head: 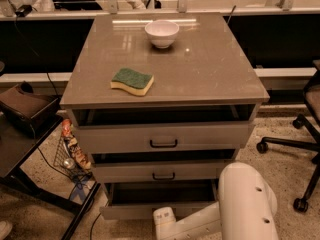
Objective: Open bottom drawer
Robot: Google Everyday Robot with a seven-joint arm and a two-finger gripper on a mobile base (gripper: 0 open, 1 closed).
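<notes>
The bottom drawer (129, 212) is the lowest of three grey-beige fronts. It stands pulled out towards me, and its dark inside (160, 192) shows behind the front. Its handle is hidden behind my arm. My white arm (245, 204) comes in from the lower right. The gripper (164, 220) sits at the middle of the bottom drawer's front, at the lower edge of the view. The middle drawer (125, 173) and the top drawer (115, 140) each show a black bar handle and stand slightly ajar.
A green and yellow sponge (132, 80) and a white bowl (161, 33) lie on the cabinet top. A wire basket with snack bags (72, 151) and a dark side table (20, 149) stand at the left. An office chair base (300, 144) stands at the right.
</notes>
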